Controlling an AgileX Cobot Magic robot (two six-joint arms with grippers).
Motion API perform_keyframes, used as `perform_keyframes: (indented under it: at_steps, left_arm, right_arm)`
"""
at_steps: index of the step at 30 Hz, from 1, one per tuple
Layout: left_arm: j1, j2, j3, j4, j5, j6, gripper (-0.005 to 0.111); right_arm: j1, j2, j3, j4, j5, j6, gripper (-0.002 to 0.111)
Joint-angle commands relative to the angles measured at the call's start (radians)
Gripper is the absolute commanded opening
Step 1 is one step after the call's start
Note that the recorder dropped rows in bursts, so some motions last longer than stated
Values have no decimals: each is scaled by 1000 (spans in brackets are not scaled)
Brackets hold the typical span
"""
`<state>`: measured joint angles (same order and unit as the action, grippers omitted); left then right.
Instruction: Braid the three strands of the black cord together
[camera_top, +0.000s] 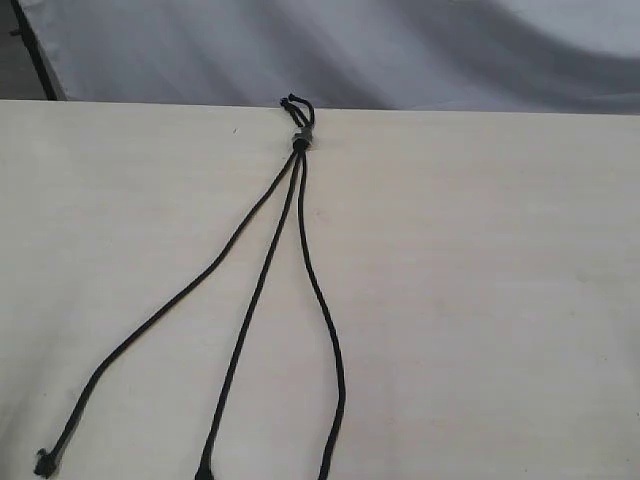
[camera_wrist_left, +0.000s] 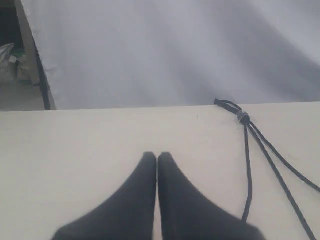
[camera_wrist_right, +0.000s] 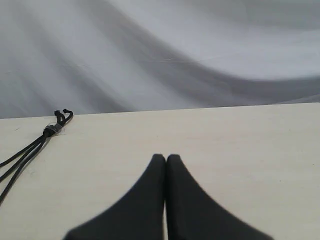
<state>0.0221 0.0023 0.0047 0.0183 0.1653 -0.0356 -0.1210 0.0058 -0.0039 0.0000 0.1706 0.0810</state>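
Black cord (camera_top: 300, 200) is laid out on the pale wood desk (camera_top: 500, 300), nothing braided yet. The grey band (camera_top: 301, 140) joining it sits right at the desk's far edge, with the little loops (camera_top: 297, 104) poking just past it. From the band the three strands fan out toward the near edge. The left strand (camera_top: 170, 310) swings wide and ends in a knotted tip (camera_top: 43, 463). The middle strand (camera_top: 250, 320) runs fairly straight, and the right strand (camera_top: 325, 320) bows a bit and runs off the bottom of the exterior view. None of them cross.

Both claws hover over bare desk, apart from the cord. Left claw (camera_wrist_left: 157, 156) has its fingers pressed together with nothing in them. Right claw (camera_wrist_right: 166, 158), same deal, closed up and empty.

So I'd call this the very start, with the first crossing yet to be made. My two cents: open up, pinch an outer strand low down near its tip, and lay it over the middle one close to the band so the plait starts tight. I can't see anything pinning the band, so pull gently or the whole bundle will probably slide. Alternate sides and keep the free ends apart so they don't tangle.
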Motion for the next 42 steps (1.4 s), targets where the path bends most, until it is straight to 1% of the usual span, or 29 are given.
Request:
perform_keyframes:
  at_steps: [1,24,26,28,29,31,32,34,35,36,38,40,42]
  left_arm:
    - [2,-2,-5,-4,-1,-9,1]
    - [2,-2,-5,-4,-9,-9,1]
    - [2,-2,-5,-26,-95,-71,1]
    - [2,-2,-5,-86,-287,-174,1]
    - [2,-2,-5,-100,-417,-236,1]
    - [2,-2,-5,-100,-636,-380,1]
    - [2,-2,-5,-100,-689,-399,1]
    - [2,-2,-5,-92,-810,-376,1]
    - [2,-2,-5,-94,-820,-340,1]
    - [2,-2,-18,-101,-790,-291,1]
    - [2,28,-91,-101,-627,-207,0]
    - [2,114,-163,-101,-458,-183,0]
    - [2,213,-216,-101,-330,-189,0]
  right_arm:
    - [-6,-6,4,0,-10,2,0]
    - [-6,-6,4,0,-10,2,0]
    - [-6,-6,4,28,-49,36,0]
    - [-6,-6,4,155,-171,142,0]
    - [-6,-6,4,203,-269,183,0]
    - [-6,-6,4,229,-471,245,0]
    - [-6,-6,4,229,-528,270,0]
    - [-6,-6,4,200,-630,297,0]
    - [-6,-6,4,149,-669,297,0]
    - [-6,-6,-8,87,-676,297,0]
    - [-6,21,-80,-52,-602,343,0]
    - [-6,94,-175,-192,-470,454,0]
    - [1,210,-256,-365,-378,632,0]
